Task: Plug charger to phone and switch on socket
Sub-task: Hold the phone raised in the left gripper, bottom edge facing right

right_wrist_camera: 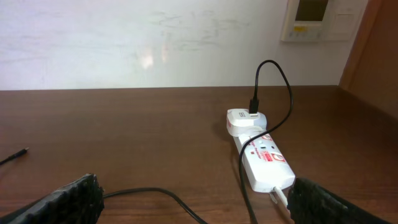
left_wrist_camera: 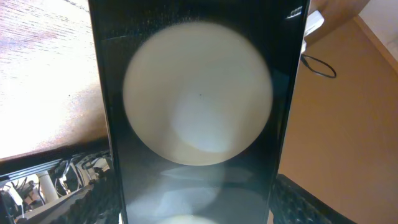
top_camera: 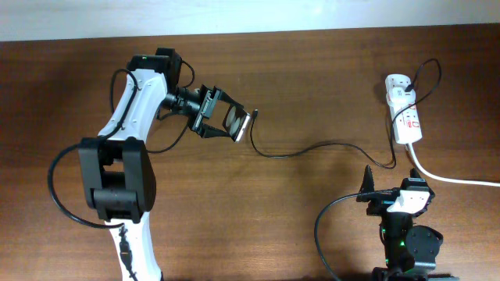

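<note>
In my left gripper (top_camera: 227, 122) the phone (left_wrist_camera: 199, 93) sits clamped; my right gripper (top_camera: 391, 193) gapes empty near the socket (top_camera: 408, 121); the charger (top_camera: 312, 148) lies unpinned, so its tip may skid aside, missing the port.

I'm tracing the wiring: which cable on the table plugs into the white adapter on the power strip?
The thin black charger cable, looping up into the adapter; the thick white cord instead leaves the other end of the strip.

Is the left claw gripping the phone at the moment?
Yes, the phone sits clamped between the two fingers of the left claw.
</note>
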Motion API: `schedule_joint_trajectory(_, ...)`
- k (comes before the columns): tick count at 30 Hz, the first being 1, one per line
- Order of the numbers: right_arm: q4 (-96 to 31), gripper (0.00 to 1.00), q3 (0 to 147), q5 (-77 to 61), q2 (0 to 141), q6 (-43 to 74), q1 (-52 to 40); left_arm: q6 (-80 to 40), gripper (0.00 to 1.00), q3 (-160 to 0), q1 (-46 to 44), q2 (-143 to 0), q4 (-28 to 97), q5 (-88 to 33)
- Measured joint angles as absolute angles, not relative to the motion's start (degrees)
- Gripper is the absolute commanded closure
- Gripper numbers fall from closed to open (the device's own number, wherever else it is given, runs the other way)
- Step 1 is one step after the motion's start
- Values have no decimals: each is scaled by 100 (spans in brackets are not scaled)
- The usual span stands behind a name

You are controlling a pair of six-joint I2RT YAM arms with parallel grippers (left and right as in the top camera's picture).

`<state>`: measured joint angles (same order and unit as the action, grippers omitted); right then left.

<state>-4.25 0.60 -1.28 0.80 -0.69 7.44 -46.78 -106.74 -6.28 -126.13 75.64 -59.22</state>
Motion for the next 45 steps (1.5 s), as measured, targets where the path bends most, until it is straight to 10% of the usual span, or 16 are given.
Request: schedule_joint_trajectory(45, -425, 1, 62, -128, 80, -69, 744, -4915, 100, -10685, -303, -11937, 7891, -5443)
